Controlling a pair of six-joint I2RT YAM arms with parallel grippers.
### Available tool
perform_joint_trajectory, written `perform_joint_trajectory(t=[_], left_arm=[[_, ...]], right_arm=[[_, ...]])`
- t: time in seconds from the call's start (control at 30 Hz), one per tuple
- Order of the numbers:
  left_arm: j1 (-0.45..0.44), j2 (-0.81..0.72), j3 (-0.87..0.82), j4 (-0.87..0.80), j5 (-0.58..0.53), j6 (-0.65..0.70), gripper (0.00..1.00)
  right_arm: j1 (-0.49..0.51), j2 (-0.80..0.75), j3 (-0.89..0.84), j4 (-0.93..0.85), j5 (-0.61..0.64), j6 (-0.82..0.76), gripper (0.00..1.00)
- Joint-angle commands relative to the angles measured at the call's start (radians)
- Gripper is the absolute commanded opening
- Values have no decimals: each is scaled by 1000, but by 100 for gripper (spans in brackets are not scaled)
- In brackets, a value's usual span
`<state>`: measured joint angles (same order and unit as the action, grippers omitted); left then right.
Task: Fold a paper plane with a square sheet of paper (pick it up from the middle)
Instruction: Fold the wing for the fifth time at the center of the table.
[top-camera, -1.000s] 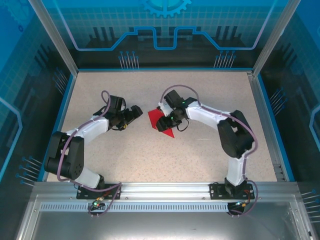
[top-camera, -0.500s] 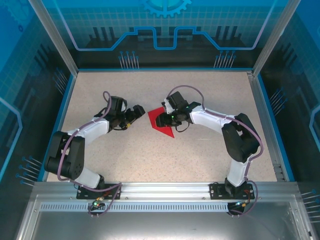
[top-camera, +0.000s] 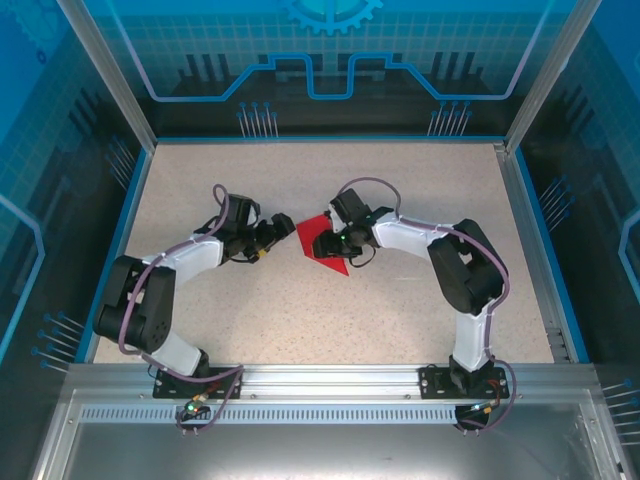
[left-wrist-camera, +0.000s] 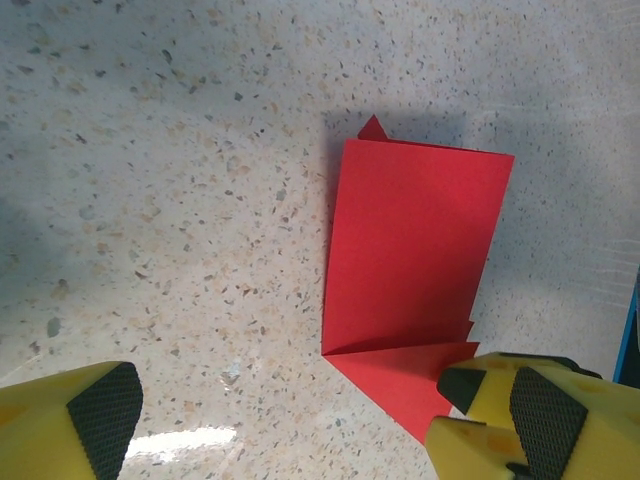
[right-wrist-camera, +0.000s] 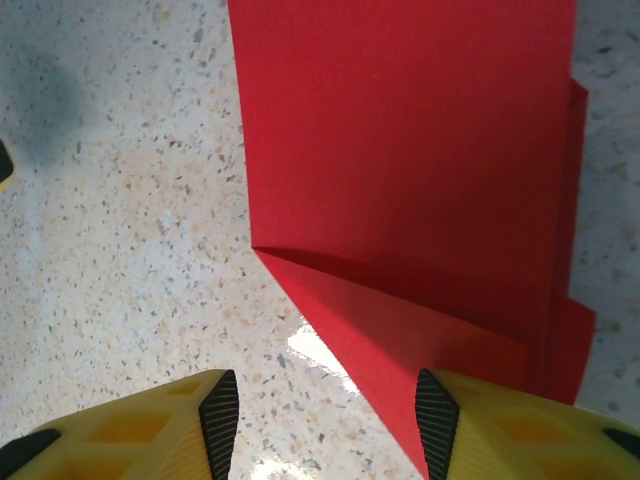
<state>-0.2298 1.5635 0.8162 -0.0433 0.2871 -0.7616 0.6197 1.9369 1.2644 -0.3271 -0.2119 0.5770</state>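
At tabletop (top-camera: 400, 310) centre, the partly folded red sheet (top-camera: 308, 238) lies flat. Left tool (left-wrist-camera: 325, 415) is wide apart. Right tool (right-wrist-camera: 328, 418) is apart, unclamped.

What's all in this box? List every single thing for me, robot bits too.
paper sheet: one, red, partly folded, flat on the table between the two arms
table: one, speckled beige, under everything
enclosure walls: blue patterned panels, at the far side and both sides
metal rail: one, silver, along the near edge, carrying the arm bases
cables: purple, looped along each arm
left arm: one, white and black, reaching in from the left
right arm: one, white and black, reaching in from the right
left fingers: two, yellow with black pads, wide open, at the paper's edge
right fingers: two, yellow with black pads, apart, one over the paper's folded corner
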Motion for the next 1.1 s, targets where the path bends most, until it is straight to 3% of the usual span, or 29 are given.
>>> perform_joint_trajectory(t=[0.0, 0.27, 0.53, 0.67, 0.97, 1.07], left_arm=[[-16, 26, 14, 35, 51, -23, 99], [-58, 72, 26, 68, 90, -64, 98], [-112, 120, 50, 102, 131, -150, 91], [-142, 161, 86, 100, 139, -194, 84], [-166, 246, 144, 101, 129, -280, 59], [-167, 265, 161, 91, 122, -282, 59]], right_arm=[[-23, 27, 35, 17, 18, 10, 52], [-62, 63, -11, 72, -31, 68, 51], [-130, 75, -90, 184, -180, 161, 50], [-163, 87, -125, 229, -248, 200, 50], [-189, 86, -156, 253, -273, 211, 50], [-193, 86, -163, 258, -276, 208, 50]])
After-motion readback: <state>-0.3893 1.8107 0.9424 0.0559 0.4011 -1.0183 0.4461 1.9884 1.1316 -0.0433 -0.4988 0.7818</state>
